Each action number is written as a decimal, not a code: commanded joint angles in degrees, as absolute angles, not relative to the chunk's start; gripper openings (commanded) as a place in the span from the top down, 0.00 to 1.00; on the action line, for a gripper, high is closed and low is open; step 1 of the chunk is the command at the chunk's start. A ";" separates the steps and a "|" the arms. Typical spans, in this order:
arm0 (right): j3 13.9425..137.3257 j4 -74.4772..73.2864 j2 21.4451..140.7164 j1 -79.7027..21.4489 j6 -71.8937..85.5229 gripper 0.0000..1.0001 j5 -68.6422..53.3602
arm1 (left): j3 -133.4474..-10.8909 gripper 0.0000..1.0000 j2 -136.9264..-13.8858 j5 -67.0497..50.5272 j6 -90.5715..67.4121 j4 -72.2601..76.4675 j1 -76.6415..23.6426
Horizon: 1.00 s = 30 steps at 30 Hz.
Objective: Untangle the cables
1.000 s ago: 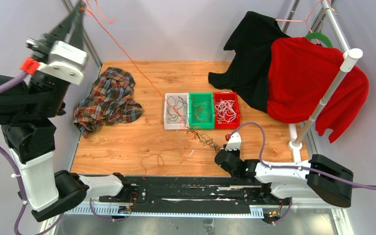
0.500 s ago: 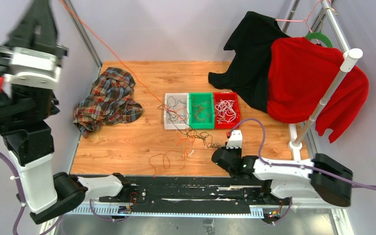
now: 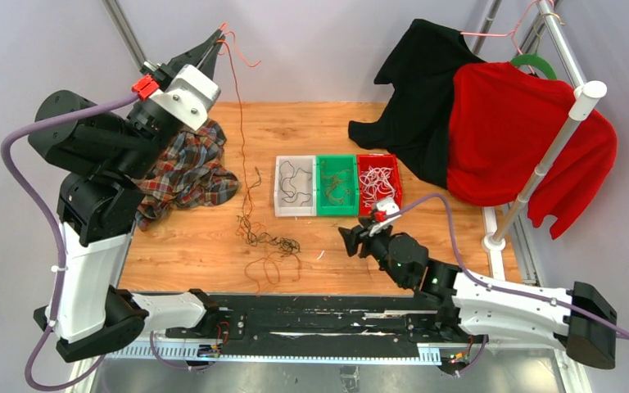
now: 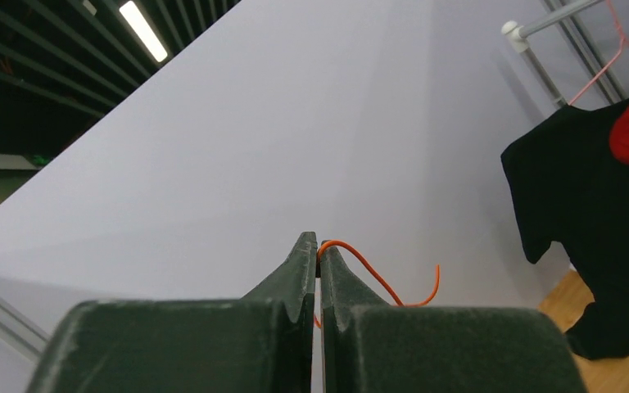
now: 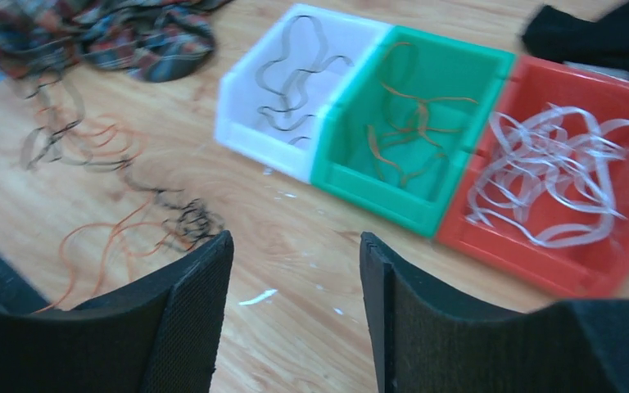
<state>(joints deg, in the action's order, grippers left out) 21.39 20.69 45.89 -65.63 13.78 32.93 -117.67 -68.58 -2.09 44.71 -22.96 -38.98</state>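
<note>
We record a tangle of cables, black and orange, lying on the wooden table towards its near edge, in front of and slightly left of the white bin. One orange strand rises from the tangle to the left gripper. That gripper is raised high over the table's far left corner, with its jaws pinched together on the strand. In the left wrist view a short end of the strand curls out beyond the tips.

The right gripper sits low over the table, right of the tangle and apart from it. Its jaws are spread with nothing between them.

Three bins stand side by side:
- The white bin holds black cables.
- The green bin holds orange-brown ones.
- The red bin holds white ones.

A plaid shirt lies crumpled at the left, beside the hanging strand. At the right, a black garment and a red garment hang from a white rack.
</note>
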 commanded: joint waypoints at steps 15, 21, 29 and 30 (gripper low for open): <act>41.54 50.69 74.94 -70.75 5.50 0.36 9.13 | -121.49 1.00 -66.81 -2.25 43.41 -23.73 -39.02; 44.13 54.27 81.03 -70.75 5.19 0.37 10.08 | -122.08 1.00 -66.73 -2.97 42.90 -23.36 -39.02; 47.91 56.88 87.18 -70.67 6.44 0.37 8.09 | -122.31 1.00 -66.16 -2.75 43.47 -23.18 -39.02; 48.24 57.10 87.65 -70.71 6.50 0.37 7.98 | -122.41 1.00 -66.15 -2.73 43.52 -23.20 -39.02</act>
